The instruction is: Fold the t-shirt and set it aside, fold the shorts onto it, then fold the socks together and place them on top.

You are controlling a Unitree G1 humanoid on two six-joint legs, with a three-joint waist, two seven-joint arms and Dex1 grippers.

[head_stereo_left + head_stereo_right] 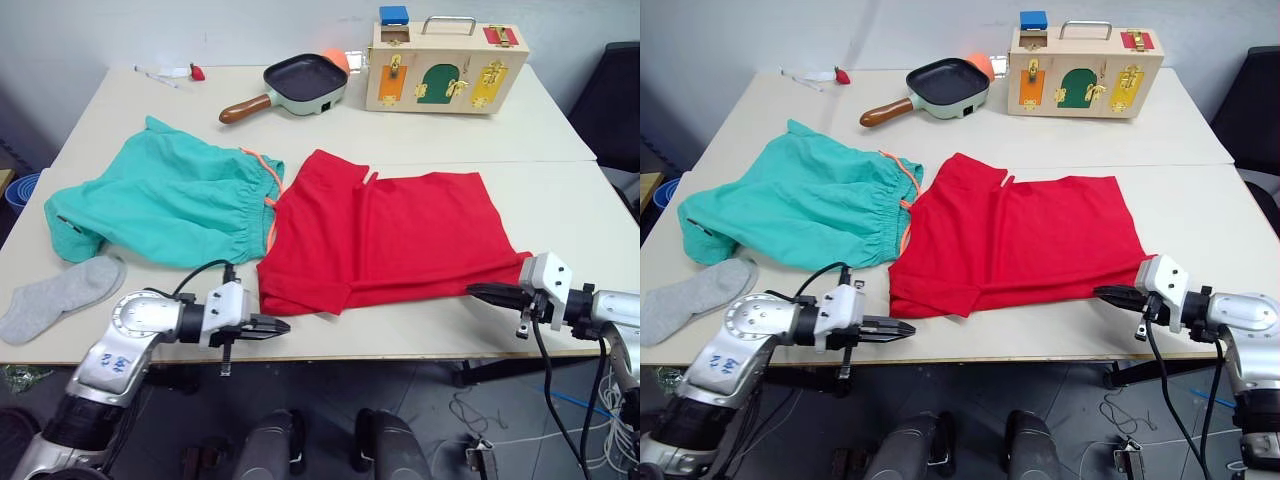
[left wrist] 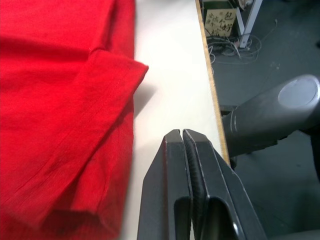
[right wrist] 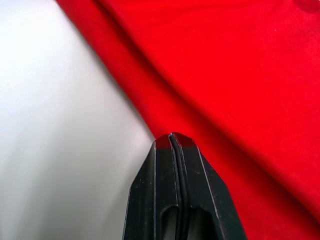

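Observation:
The red t-shirt (image 1: 385, 232) lies partly folded on the table's front middle. Left of it, the teal shorts (image 1: 170, 200) are spread flat, their orange drawstring (image 1: 270, 195) beside the shirt. One grey sock (image 1: 62, 296) lies at the front left. My left gripper (image 1: 280, 325) is shut and empty, hovering at the front edge just below the shirt's near left corner (image 2: 115, 75). My right gripper (image 1: 474, 290) is shut and empty too, its tip close to the shirt's near right hem (image 3: 210, 115).
At the back stand a dark frying pan (image 1: 300, 83) with a wooden handle and a wooden latch box (image 1: 445, 67). An orange ball (image 1: 336, 60) sits behind the pan, and small items (image 1: 170, 73) lie at the back left. The table's front edge (image 1: 400, 350) runs under both grippers.

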